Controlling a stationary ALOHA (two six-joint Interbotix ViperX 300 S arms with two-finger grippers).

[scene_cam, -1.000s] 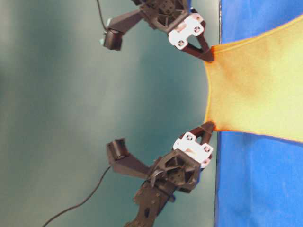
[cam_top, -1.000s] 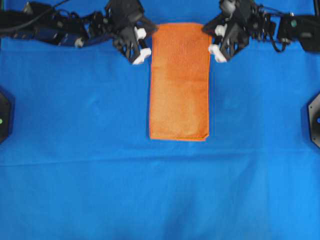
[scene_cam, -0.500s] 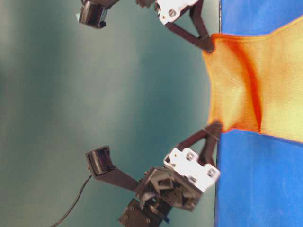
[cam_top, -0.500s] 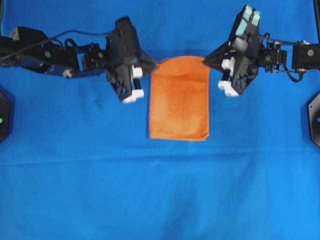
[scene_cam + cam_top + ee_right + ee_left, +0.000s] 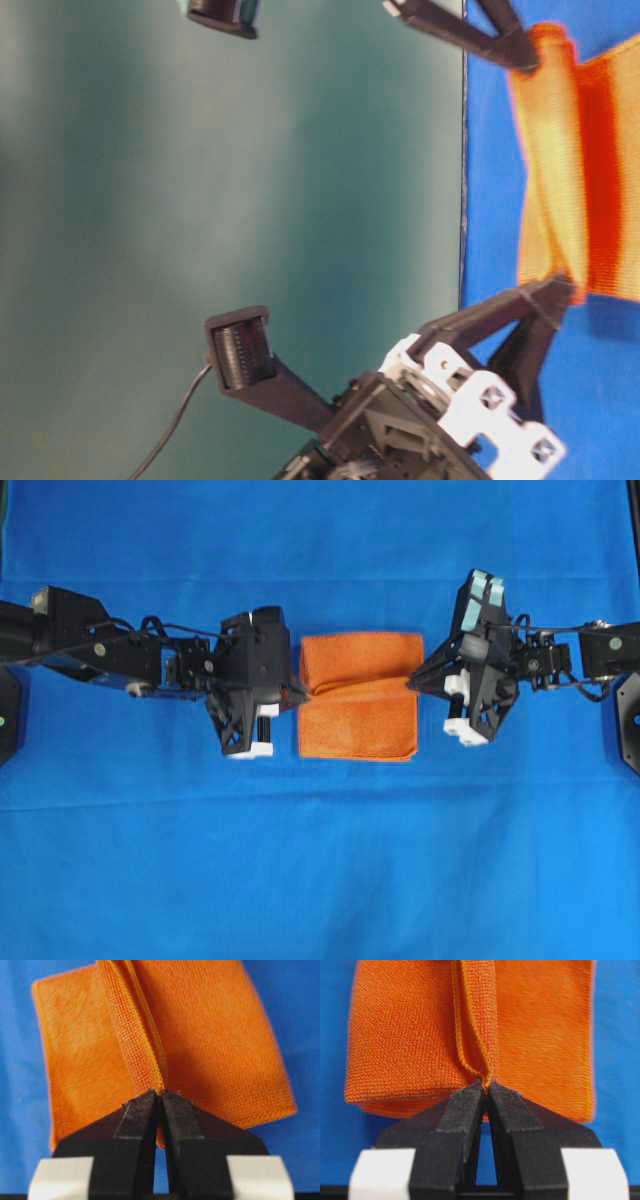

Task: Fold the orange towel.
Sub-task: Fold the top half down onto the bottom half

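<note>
Covering the whole table, the blue cloth (image 5: 320,860) carries the orange towel (image 5: 360,715) at its centre, now doubled from a long strip into a short stack. The left gripper (image 5: 485,1091) and right gripper (image 5: 160,1096), each pinching a carried corner, have swept forward; the fold is nearly laid.

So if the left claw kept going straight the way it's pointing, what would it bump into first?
The orange towel. The left gripper is already pinching the towel's edge, and more towel lies straight ahead. Beyond it, the right gripper faces it from the other side, though how far is hard to judge.
</note>
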